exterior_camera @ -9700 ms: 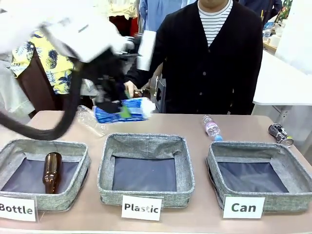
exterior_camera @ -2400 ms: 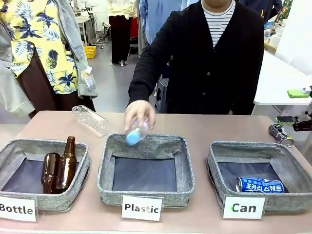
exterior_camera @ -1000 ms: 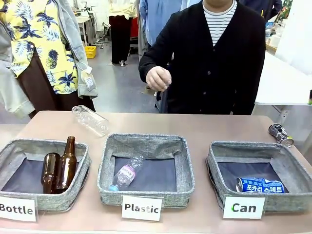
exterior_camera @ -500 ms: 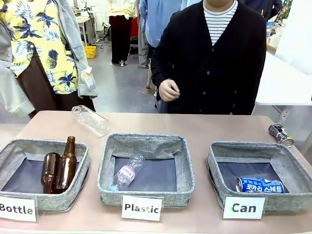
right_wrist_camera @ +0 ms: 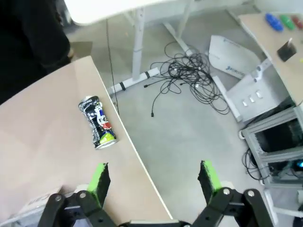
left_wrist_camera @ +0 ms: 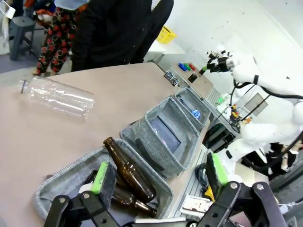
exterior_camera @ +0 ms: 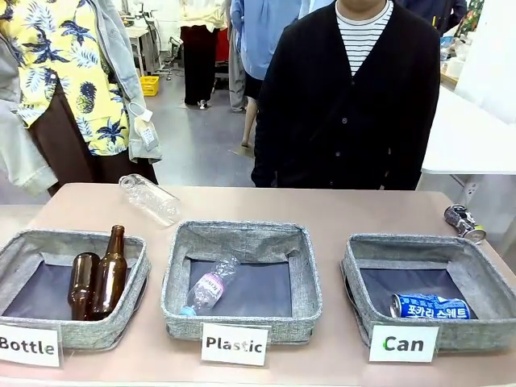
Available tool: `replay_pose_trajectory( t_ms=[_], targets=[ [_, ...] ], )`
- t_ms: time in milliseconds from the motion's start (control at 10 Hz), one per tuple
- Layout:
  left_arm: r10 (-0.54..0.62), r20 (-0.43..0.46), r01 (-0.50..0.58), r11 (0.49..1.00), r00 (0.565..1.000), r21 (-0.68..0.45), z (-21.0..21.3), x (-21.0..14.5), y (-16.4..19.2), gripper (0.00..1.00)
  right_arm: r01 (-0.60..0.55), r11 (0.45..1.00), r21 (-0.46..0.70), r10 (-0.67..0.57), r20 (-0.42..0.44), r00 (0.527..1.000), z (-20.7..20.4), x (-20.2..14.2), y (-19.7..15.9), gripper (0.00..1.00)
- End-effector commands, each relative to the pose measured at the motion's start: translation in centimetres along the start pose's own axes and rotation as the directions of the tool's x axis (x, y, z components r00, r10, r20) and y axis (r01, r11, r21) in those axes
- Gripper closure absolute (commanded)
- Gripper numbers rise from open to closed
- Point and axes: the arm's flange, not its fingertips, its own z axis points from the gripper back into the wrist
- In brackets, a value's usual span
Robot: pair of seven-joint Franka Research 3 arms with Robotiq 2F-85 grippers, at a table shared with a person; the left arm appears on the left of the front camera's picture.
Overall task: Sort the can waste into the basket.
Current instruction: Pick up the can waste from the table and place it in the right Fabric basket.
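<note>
Halfway: the blue can (exterior_camera: 430, 306) lies in the Can basket (exterior_camera: 352, 274); the dented dark can (exterior_camera: 463, 222) sits by the table (exterior_camera: 322, 205)'s right edge. Both the left gripper (left_wrist_camera: 159, 174) and right gripper (right_wrist_camera: 154, 179) gape empty.

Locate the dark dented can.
In the front view the dark can lies on the table at far right, just behind the Can basket; the right wrist view shows it by the table edge.
</note>
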Motion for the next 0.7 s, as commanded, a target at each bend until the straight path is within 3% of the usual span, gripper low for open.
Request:
replay_pose_trajectory(
  t_ms=[0,300,600],
  targets=[
    [0.008,-0.004,-0.008,1.0,1.0,-0.001,0.0,0.0,-0.4,0.0,-0.021,1.0,0.015,0.022,-0.067,0.997,-2.5,4.1,1.6,0.0],
    [0.008,-0.004,-0.008,1.0,1.0,-0.001,0.0,0.0,-0.4,0.0,-0.04,0.999,0.013,0.04,-0.084,0.996,-6.5,5.8,2.9,0.0],
    [0.008,-0.004,-0.008,1.0,1.0,-0.001,0.0,0.0,-0.4,0.0,-0.11,0.992,0.067,0.119,-0.146,0.982,-8.1,5.0,5.0,0.0]
  ],
)
